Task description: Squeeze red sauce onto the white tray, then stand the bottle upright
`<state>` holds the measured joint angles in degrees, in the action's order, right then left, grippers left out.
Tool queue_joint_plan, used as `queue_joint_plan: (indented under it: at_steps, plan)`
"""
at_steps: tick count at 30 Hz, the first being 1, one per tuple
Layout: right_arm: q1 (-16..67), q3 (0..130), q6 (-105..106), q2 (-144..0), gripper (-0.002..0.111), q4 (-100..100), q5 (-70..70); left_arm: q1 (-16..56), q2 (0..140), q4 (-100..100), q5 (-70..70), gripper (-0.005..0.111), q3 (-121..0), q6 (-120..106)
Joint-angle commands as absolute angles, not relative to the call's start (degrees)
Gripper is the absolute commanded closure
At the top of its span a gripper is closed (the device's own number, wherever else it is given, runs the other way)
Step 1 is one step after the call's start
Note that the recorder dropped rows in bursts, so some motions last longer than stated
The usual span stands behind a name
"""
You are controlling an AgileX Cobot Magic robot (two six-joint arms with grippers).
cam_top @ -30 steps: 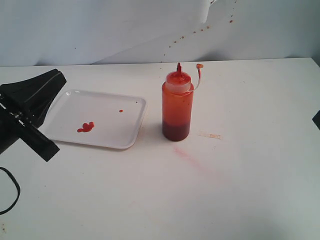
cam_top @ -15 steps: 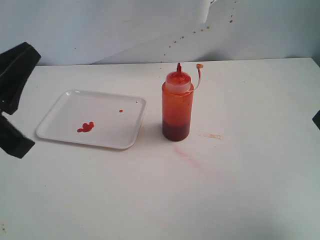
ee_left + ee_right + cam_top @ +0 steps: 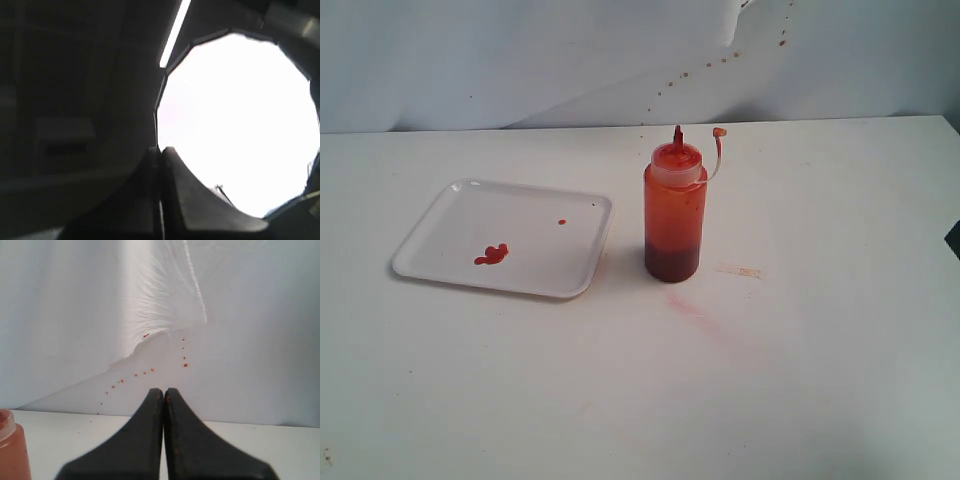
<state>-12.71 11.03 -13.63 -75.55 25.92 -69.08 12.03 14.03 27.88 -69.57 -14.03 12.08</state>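
The bottle stands upright on the table's middle, orange-red with dark red sauce at its bottom and its small cap hanging on a tether. Left of it lies the white tray, carrying a blob of red sauce and one small drop. My left gripper is shut and empty, out of the exterior view, facing a dark surround with a bright opening. Shut and empty too, my right gripper faces the back wall, with the bottle's shoulder at the picture's edge. Only a dark sliver of the right arm shows in the exterior view.
Faint pinkish smears mark the table in front of the bottle. Small red specks dot the white backdrop behind it. The table's far edge meets the backdrop just behind the tray and bottle.
The left arm, which stood over the tray's left end a second ago, has drawn back leftward and left the exterior view. Bottle, tray and sauce have not moved.
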Motion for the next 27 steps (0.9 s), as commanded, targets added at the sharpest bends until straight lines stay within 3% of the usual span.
queue_joint_plan:
  at_steps: [1, 10, 19, 27]
  plan:
    - [-12.5, 10.7, -13.8, -75.1, 0.108, 26.0, -70.0, 11.9, 3.8, 27.6, -70.0, 0.107, -13.7, 11.9]
    - [-12.5, 10.8, -13.8, -75.3, 0.108, 25.9, -70.0, 11.1, 0.0, 27.9, -69.9, 0.107, -13.5, 11.9]
    - [-12.5, 10.8, -13.8, -75.3, 0.108, 25.9, -70.0, -1.4, 0.0, 27.7, -70.0, 0.107, -13.5, 11.9]
    - [-12.5, 10.8, -13.8, -75.3, 0.108, 25.9, -70.0, -6.6, 0.0, 27.7, -70.0, 0.107, -13.5, 11.9]
